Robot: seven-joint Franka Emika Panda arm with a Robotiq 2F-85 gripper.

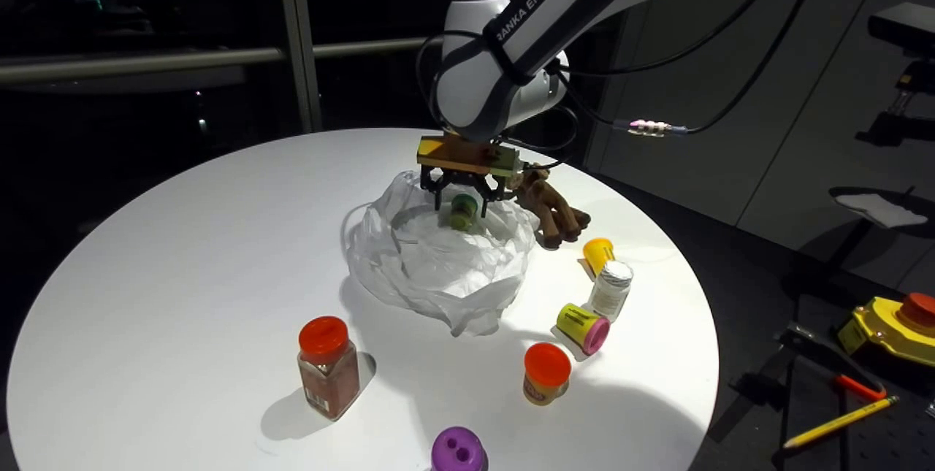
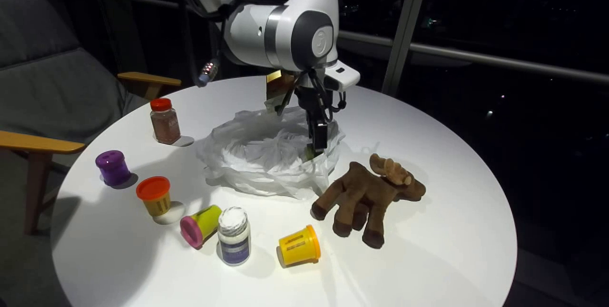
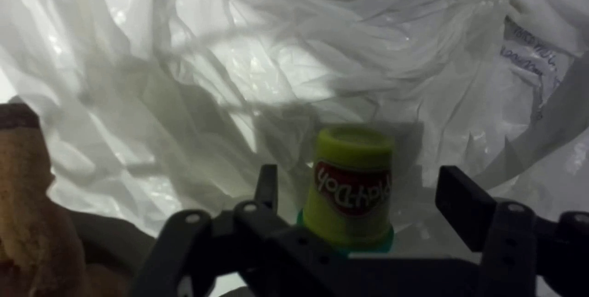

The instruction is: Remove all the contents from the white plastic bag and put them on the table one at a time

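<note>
wrist view: gripper (image 3: pixel 359 187) gaping wide, empty, flanking tub (image 3: pixel 352 191) left and right in bag (image 3: pixel 257 69); grasp seemingly pending, needing squeeze, lift.

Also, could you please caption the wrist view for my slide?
Seen between open jaws: a yellow-green tub inside the white plastic bag, a brown toy at the left edge.

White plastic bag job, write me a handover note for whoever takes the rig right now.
Claw: open, jaws either side of the green-lidded tub, not gripping it.
White plastic bag: on the table, mouth open, that tub inside.
Done, apparently: plush moose, yellow tub, white-capped jar, pink-lidded tub, tub with red-orange lid, purple tub and red-lidded jar are out on the table.
Left: that tub, plus anything the folds may hide.
</note>
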